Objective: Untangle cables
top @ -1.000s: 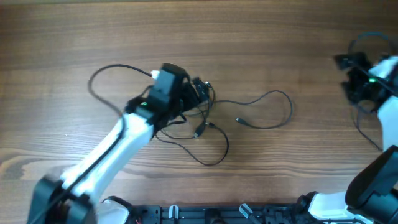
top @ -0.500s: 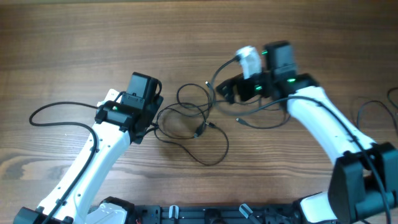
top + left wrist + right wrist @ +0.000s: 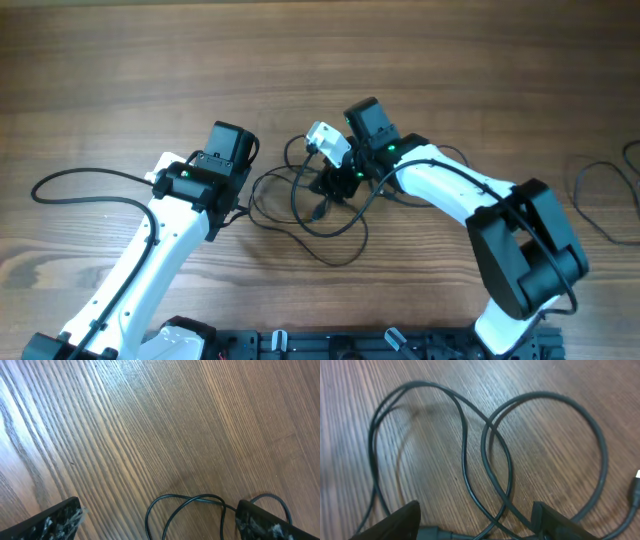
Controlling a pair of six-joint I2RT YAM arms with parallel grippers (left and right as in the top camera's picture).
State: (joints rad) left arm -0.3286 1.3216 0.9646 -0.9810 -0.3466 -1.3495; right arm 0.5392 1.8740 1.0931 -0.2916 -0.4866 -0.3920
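**Both grippers open over a knot of black cables at mid-table**

The cables [image 3: 316, 208] lay in a loose tangle on the wooden table [image 3: 500, 60], just left of the centre of the overhead frame. Thin loops crossed one another there, and one longer loop sagged towards the lower middle. A small plug [image 3: 318, 212] lay inside the tangle.

The left arm [image 3: 160, 240] rose from the lower left corner and ended just left of the tangle. In its wrist view the left gripper [image 3: 159, 507] stood wide. One dark finger sat in the lower left corner of that frame and the other at the lower right. Several crossing strands of cable curved on the bare wood between them, and neither finger touched them.

The right arm [image 3: 450, 190] bent in from the lower right, with its wrist directly over the knot. The right gripper [image 3: 475, 512] was also spread wide, its two fingers low in the wrist frame. Several strands crossed in front of them, and at least one ran down between the fingers. Nothing appeared to be clamped. A pale plug tip showed at the right edge of that view.

A thick black cable [image 3: 90, 173] trailed from the left arm towards the left edge of the overhead frame. At the far right edge lay another black cord [image 3: 578, 190], well apart from the tangle. I could not tell whether it belonged with the rest.
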